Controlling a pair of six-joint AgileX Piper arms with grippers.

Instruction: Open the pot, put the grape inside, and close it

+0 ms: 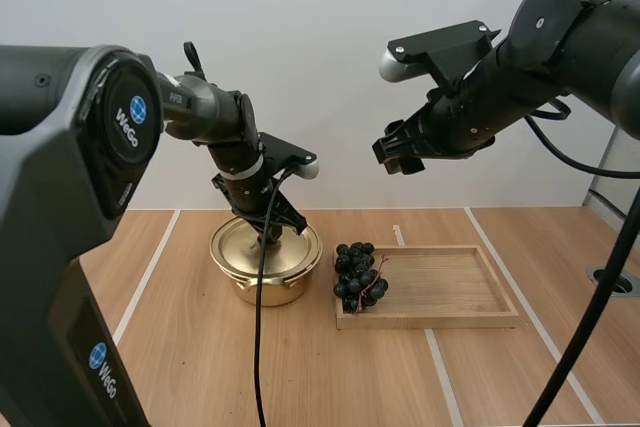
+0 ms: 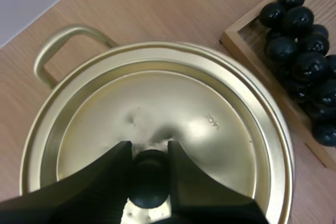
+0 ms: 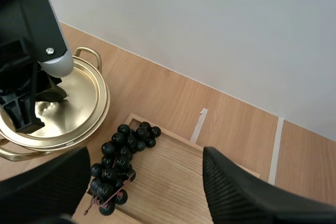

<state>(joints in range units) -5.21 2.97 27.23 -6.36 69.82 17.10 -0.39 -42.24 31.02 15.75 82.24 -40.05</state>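
Note:
A gold pot (image 1: 262, 285) stands on the table with its lid (image 2: 173, 103) on. My left gripper (image 1: 270, 236) reaches down onto the lid, and its fingertips pinch the black knob (image 2: 149, 179) from both sides. A bunch of dark grapes (image 1: 358, 275) lies at the left end of a wooden tray (image 1: 450, 292), just right of the pot. My right gripper (image 1: 398, 155) hangs open high above the tray, nothing between its fingers (image 3: 236, 192). From there I look down on the grapes (image 3: 118, 161) and the pot's lid (image 3: 79, 98).
The tray's right part (image 3: 173, 182) is bare wood. White tape lines (image 1: 148, 277) run across the tabletop on both sides of the pot and tray. A pot handle (image 2: 58, 51) sticks out toward the wall side.

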